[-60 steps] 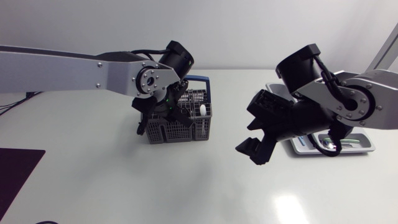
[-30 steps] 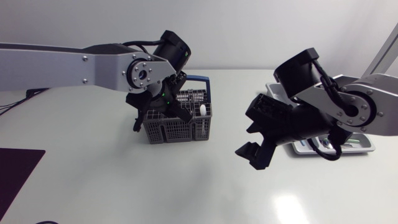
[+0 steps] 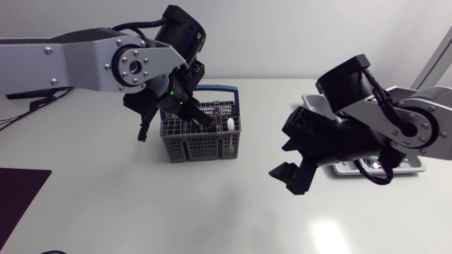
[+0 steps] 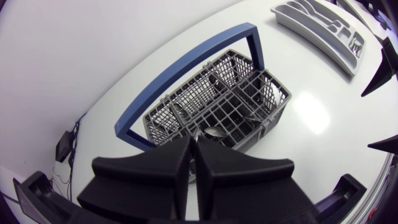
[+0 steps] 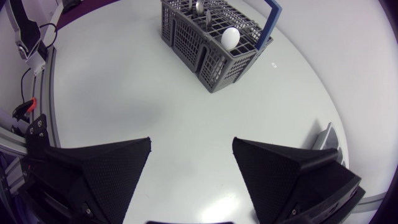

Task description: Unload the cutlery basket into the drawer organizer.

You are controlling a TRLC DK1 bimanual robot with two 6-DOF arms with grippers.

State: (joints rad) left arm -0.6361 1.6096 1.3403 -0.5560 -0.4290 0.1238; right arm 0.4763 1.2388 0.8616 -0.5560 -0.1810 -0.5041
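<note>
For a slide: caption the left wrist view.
Left gripper above the grey cutlery basket, blue handle upright, drawer organizer beyond.

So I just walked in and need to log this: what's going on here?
Two robot arms are emptying a grey cutlery basket into a drawer organizer. The left tool sits shut just above the basket; whether it pinches a piece is unclear. The right tool hangs open over bare table between basket and organizer. Cutlery is in the basket.
</note>
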